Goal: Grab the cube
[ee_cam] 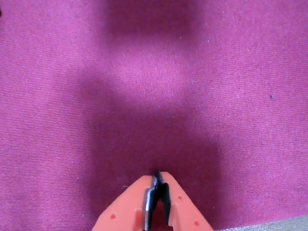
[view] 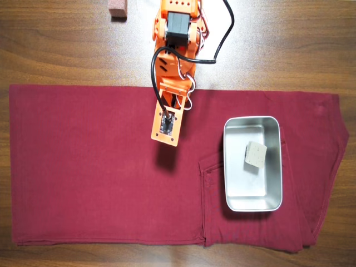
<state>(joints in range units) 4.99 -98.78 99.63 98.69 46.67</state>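
The cube (view: 255,155) is small, pale beige and faintly dotted. It lies tilted inside the metal tray (view: 236,167) at the right of the overhead view. It is out of the wrist view. My orange gripper (ee_cam: 157,176) is shut and empty, with the jaws pressed together over bare maroon cloth (ee_cam: 144,82). In the overhead view the arm (view: 168,105) reaches down from the top centre. Its wrist plate hides the fingertips and ends well left of the tray.
The maroon cloth (view: 83,167), which looks like trousers, covers most of the wooden table (view: 55,50). A reddish-brown block (view: 118,8) sits at the top edge, left of the arm's base. A black cable (view: 225,28) loops beside the base.
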